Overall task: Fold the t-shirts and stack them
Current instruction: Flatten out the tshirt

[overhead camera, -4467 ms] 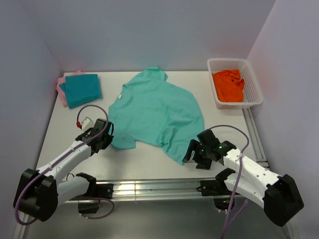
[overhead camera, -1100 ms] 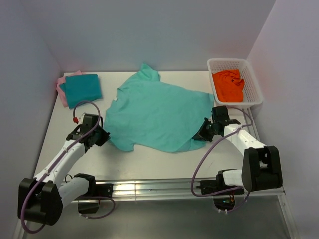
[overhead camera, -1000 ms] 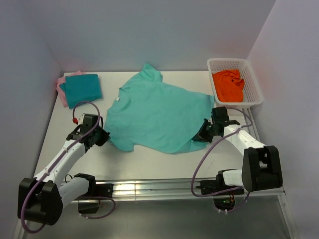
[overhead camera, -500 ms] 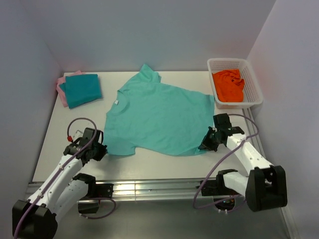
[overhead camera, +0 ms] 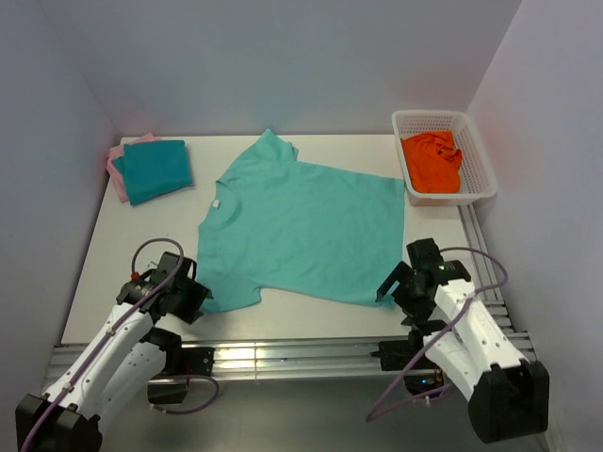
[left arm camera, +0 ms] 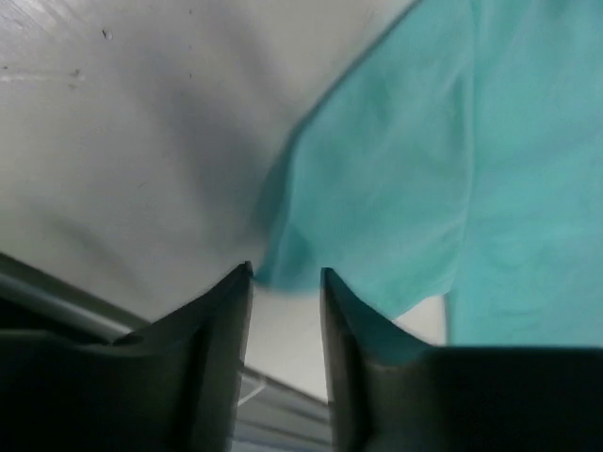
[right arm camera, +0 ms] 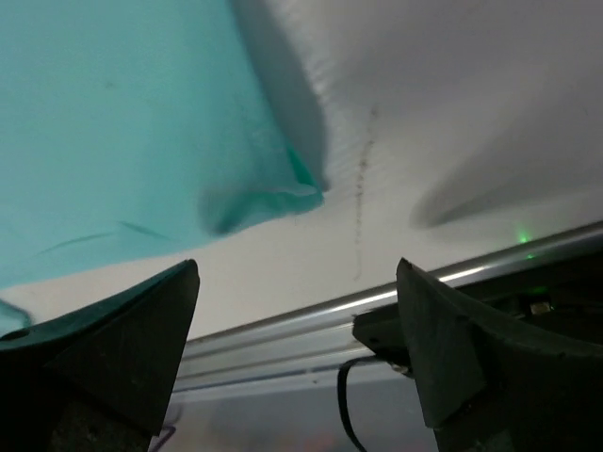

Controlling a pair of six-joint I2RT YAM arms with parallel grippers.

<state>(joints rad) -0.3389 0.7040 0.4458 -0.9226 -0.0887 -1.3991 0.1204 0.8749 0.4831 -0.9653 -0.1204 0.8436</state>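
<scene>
Lying spread flat on the white table [overhead camera: 113, 250], the mint-green t-shirt [overhead camera: 301, 221] is seen in the middle, its collar toward the left. The left gripper [left arm camera: 283, 287] is set at the corner of the near sleeve with its jaws about half open — the cloth is not pinched. The right gripper [right arm camera: 297, 273] is held wide apart above the hem corner, which is not touched. The teal t-shirt [overhead camera: 155, 169] is folded on top of the pink t-shirt [overhead camera: 117, 175] at the far left.
</scene>
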